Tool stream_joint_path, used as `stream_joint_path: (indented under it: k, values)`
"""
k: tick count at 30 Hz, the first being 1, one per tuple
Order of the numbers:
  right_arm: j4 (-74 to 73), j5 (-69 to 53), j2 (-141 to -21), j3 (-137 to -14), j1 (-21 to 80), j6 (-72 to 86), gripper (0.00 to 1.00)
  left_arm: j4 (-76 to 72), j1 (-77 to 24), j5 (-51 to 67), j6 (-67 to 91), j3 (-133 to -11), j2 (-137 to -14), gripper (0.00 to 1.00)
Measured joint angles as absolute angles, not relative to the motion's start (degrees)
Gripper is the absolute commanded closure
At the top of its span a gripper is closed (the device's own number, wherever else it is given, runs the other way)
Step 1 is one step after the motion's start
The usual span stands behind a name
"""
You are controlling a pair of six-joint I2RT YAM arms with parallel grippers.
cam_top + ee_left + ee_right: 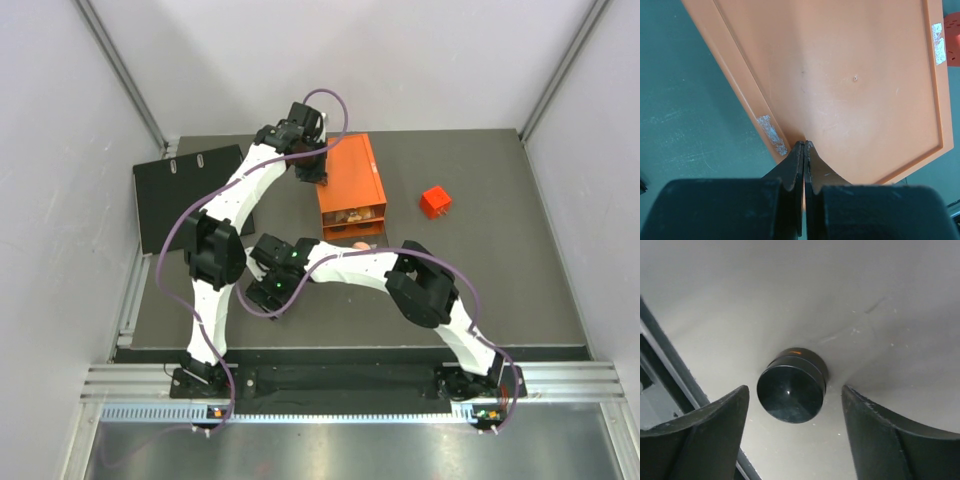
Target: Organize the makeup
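A black round disc (792, 387) of the makeup lies on the grey table mat. My right gripper (795, 392) hangs over it, open, with one finger on each side and neither touching it. In the top view the right gripper (266, 289) is low at the centre left and hides the disc. My left gripper (804, 145) is shut on nothing, its tips resting on the top of the large orange box (850, 85) near its edge. From above, the left gripper (312, 174) sits at the left edge of the box (352, 180). Small tan items (352, 213) show in the box's open front.
A small red cube (435, 202) stands to the right of the box. A flat black board (190, 195) lies at the back left. The table's dark edge rail (670, 365) runs close in front of the disc.
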State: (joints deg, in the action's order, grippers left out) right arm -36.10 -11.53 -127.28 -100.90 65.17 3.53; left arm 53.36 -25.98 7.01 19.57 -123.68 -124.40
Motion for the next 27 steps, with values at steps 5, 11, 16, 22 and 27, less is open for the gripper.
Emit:
stream_joint_path:
  k: [5,11,16,22,27]
  values:
    - [-36.3,-9.9,-127.6,-101.0,65.3,5.7,0.85,53.4,-26.0,7.0,19.6,-123.7,-124.4,1.00]
    - [-35.3,-7.3,-127.4,-100.8,65.7,8.3,0.96,53.4,-25.9,6.8,19.6,-123.7,-124.4,1.00]
    - [-32.8,-5.7,-125.5,-97.4,65.7,9.2,1.00,53.4,-25.8,6.9,19.6,-123.7,-124.4,1.00]
    - [-29.5,-3.8,-120.6,-89.6,65.5,9.7,1.00,53.4,-25.6,7.1,19.6,-123.7,-124.4,1.00]
    - [-27.8,-2.4,-117.4,-84.8,65.4,10.5,1.00,53.4,-25.5,7.4,19.6,-123.7,-124.4,1.00]
